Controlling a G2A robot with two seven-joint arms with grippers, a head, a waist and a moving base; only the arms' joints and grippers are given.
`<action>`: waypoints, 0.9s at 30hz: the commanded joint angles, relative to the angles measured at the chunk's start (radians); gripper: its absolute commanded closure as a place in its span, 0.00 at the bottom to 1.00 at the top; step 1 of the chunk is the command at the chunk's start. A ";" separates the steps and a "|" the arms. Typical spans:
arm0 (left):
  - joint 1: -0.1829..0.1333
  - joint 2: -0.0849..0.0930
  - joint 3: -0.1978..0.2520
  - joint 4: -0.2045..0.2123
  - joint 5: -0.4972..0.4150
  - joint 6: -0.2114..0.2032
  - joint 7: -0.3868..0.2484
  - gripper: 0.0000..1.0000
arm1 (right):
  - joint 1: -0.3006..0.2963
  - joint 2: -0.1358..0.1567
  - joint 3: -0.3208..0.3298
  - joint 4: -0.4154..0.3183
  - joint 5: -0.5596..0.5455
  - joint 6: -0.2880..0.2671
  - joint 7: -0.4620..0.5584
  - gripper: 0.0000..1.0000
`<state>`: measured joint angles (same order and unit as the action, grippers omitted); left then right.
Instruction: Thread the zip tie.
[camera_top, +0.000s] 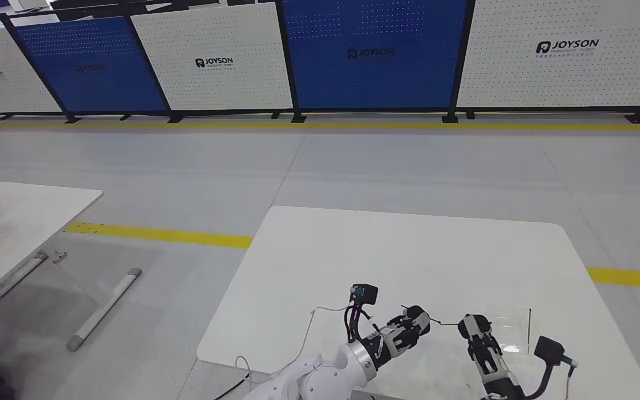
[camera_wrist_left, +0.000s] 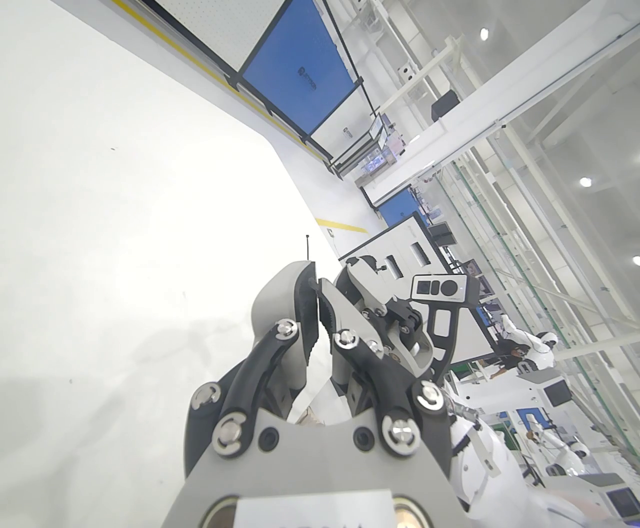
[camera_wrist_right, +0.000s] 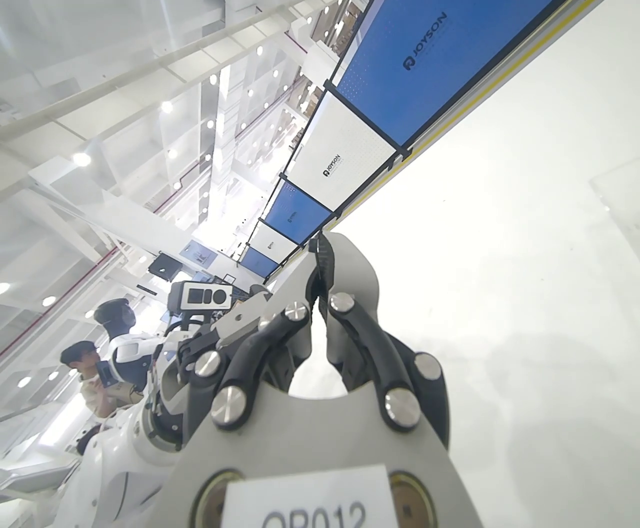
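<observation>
A thin black zip tie (camera_top: 425, 315) spans the short gap between my two grippers above the table's near edge. My left gripper (camera_wrist_left: 315, 281) is shut, with a bit of the black strip pinched at its fingertips; it also shows from above (camera_top: 416, 322). My right gripper (camera_wrist_right: 320, 256) is shut on the zip tie's black end (camera_wrist_right: 317, 246), which pokes out past the pads. From above, the right gripper (camera_top: 468, 326) sits just right of the left one. The two face each other, with a clear gap between them.
The white table (camera_top: 400, 250) stretches away from both arms. A second thin black tie (camera_top: 528, 325) lies on a clear sheet (camera_wrist_right: 620, 200) at the near right. A thin wire (camera_top: 315, 312) lies near the table's left edge.
</observation>
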<state>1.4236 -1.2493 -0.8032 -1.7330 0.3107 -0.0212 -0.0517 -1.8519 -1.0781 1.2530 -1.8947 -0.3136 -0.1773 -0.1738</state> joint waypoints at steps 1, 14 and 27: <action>0.000 0.000 0.000 0.000 0.000 0.000 0.000 1.00 | 0.000 0.000 0.000 0.000 0.000 0.000 0.000 1.00; 0.000 0.000 0.000 0.000 0.000 0.000 0.000 1.00 | 0.001 -0.009 0.016 0.006 0.007 -0.021 0.013 1.00; 0.000 0.000 0.000 0.000 0.000 0.000 0.000 1.00 | 0.016 -0.023 0.007 0.012 -0.011 0.002 0.034 1.00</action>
<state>1.4236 -1.2493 -0.8032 -1.7330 0.3107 -0.0212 -0.0517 -1.8368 -1.1004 1.2608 -1.8840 -0.3243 -0.1754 -0.1401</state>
